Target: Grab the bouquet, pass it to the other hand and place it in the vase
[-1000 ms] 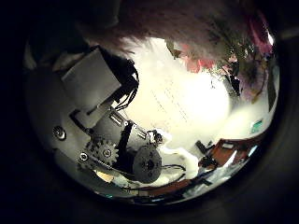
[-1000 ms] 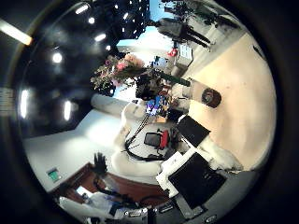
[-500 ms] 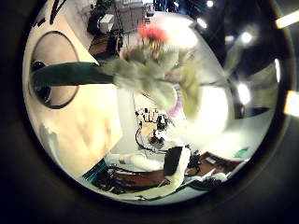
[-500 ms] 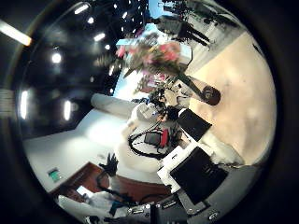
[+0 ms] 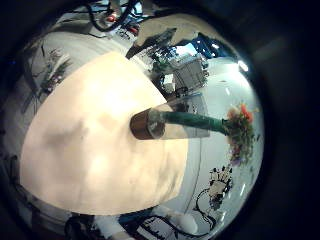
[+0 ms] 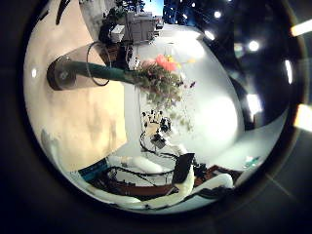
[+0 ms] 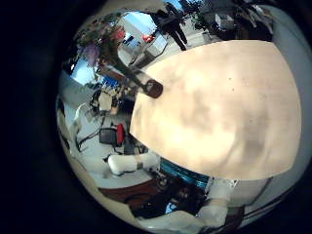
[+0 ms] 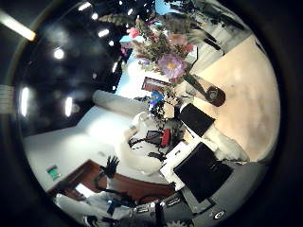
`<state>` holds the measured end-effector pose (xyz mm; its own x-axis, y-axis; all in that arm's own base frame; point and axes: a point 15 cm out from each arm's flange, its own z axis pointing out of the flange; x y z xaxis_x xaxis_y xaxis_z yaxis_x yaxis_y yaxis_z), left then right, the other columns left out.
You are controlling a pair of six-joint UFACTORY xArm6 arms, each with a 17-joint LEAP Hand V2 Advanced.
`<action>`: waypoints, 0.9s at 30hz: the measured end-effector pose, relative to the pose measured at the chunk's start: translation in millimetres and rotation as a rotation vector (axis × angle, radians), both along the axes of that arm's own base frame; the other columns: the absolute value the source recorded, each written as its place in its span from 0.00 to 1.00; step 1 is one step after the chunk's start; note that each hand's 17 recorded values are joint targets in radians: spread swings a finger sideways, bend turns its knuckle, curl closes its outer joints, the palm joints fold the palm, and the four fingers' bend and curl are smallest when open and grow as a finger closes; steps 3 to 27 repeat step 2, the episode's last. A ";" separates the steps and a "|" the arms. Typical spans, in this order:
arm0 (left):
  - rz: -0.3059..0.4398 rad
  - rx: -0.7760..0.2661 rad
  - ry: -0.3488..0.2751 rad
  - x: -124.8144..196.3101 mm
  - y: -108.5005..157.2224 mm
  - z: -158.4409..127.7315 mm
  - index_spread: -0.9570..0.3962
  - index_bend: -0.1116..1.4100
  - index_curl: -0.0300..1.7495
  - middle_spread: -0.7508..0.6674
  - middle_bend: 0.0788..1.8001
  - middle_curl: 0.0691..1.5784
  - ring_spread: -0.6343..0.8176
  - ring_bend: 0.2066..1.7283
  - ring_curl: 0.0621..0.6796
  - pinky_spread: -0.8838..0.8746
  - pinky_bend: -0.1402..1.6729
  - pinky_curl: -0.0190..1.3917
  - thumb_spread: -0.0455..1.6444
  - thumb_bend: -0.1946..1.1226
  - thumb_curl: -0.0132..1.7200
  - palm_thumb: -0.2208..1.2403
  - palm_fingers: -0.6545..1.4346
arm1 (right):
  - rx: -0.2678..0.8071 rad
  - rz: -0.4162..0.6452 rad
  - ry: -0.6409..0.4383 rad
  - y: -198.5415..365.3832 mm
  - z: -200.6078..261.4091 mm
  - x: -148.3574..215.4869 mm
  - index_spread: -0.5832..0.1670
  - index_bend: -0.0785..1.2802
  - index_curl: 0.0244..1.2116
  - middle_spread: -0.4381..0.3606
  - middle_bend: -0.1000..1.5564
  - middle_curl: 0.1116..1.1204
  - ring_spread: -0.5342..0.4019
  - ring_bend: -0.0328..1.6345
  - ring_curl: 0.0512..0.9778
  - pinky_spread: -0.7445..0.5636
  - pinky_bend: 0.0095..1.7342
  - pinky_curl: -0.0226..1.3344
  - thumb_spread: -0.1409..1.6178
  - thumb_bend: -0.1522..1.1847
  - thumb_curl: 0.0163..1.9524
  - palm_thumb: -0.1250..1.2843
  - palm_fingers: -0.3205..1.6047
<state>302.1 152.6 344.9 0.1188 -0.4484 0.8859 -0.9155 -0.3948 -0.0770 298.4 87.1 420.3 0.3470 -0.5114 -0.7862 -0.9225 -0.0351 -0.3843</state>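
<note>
The bouquet (image 6: 161,78) stands with its stems down in the clear glass vase (image 6: 73,70) on the wooden table (image 5: 90,150). It leans out over the vase rim, its flower heads (image 5: 240,130) away from the table. Both palms look at it from a distance: vase (image 8: 216,96) and bouquet (image 8: 166,52) are small in the right little finger side view, and the vase (image 7: 151,88) shows again at the table's edge. No finger touches the stems. My left hand (image 6: 183,171) shows only at the view's rim, uncurled. My right hand (image 8: 201,165) has its fingers stretched out and holds nothing.
The table top (image 7: 214,107) spreads wide beside the vase. Past its edge lie room clutter, equipment racks (image 5: 185,70) and ceiling lights (image 8: 57,54).
One second ago my left hand's fingers were curled beside the flowers, close to the palm. Now the bouquet stands in the vase and my left palm has drawn back from it.
</note>
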 end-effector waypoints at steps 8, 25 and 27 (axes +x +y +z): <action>-0.020 0.018 0.027 -17.0 -13.2 -3.0 0.74 0.15 0.14 0.94 0.05 0.12 0.90 0.18 0.16 0.95 0.24 0.15 0.50 0.12 0.21 0.17 0.25 | -0.030 0.005 0.007 -3.3 -6.8 -1.9 0.32 0.19 0.26 0.56 0.20 0.23 0.70 0.37 0.15 0.91 0.33 0.17 0.65 0.10 0.26 0.62 0.33; -0.020 0.018 0.027 -17.0 -13.2 -3.0 0.74 0.15 0.14 0.94 0.05 0.12 0.90 0.18 0.16 0.95 0.24 0.15 0.50 0.12 0.21 0.17 0.25 | -0.030 0.005 0.007 -3.3 -6.8 -1.9 0.32 0.19 0.26 0.56 0.20 0.23 0.70 0.37 0.15 0.91 0.33 0.17 0.65 0.10 0.26 0.62 0.33; -0.020 0.018 0.027 -17.0 -13.2 -3.0 0.74 0.15 0.14 0.94 0.05 0.12 0.90 0.18 0.16 0.95 0.24 0.15 0.50 0.12 0.21 0.17 0.25 | -0.030 0.005 0.007 -3.3 -6.8 -1.9 0.32 0.19 0.26 0.56 0.20 0.23 0.70 0.37 0.15 0.91 0.33 0.17 0.65 0.10 0.26 0.62 0.33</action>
